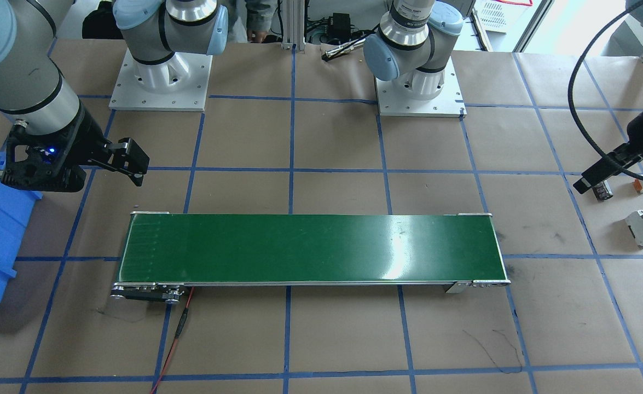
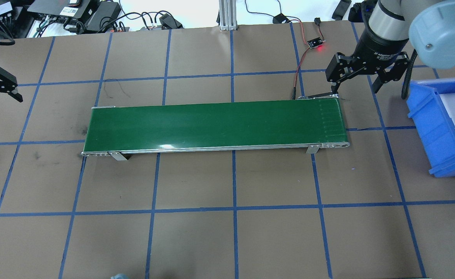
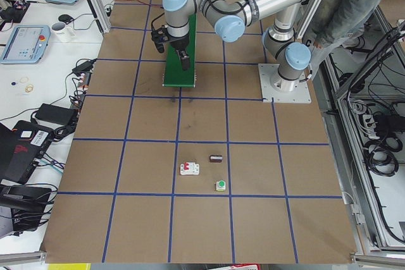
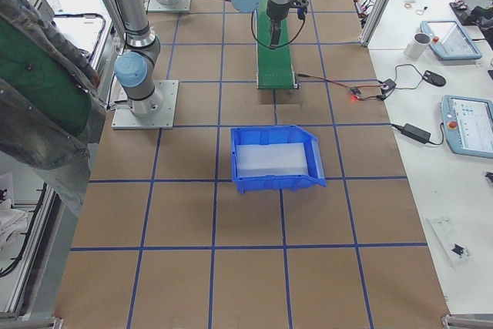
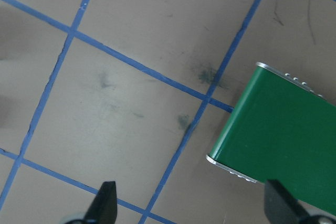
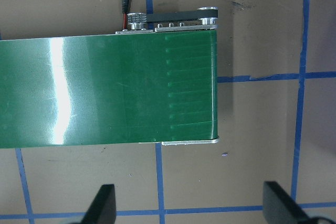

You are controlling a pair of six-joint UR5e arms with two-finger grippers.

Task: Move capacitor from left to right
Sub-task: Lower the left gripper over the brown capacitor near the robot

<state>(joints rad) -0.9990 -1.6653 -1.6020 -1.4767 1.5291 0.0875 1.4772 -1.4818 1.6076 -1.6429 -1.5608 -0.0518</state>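
L arm reaches out past the belt's L end, wrist held high. The L end effector points down at the bench with its fingers spread wide: released. R arm is bent over the other end of the green conveyor. The R end effector hangs by the belt's far corner, between belt & blue bin, also spread, released.

The capacitor lies on its side on the bench at the robot's L, well apart from the belt. Front cam puts an L fingertip right beside it in the pic. L wrist cam, though, looks down from height on paper & the belt's end, so that tool is up in the air.

L-side cam shows the whole group: capacitor, white circuit breaker near it, green push button closer to the bench end, none touching. Overhead's frame stops short of them.

Room: open paper between the parts & the belt's L end. The bin sits R of the belt w/ a gap. A wire leaves the belt's far R corner, near the R fingers.
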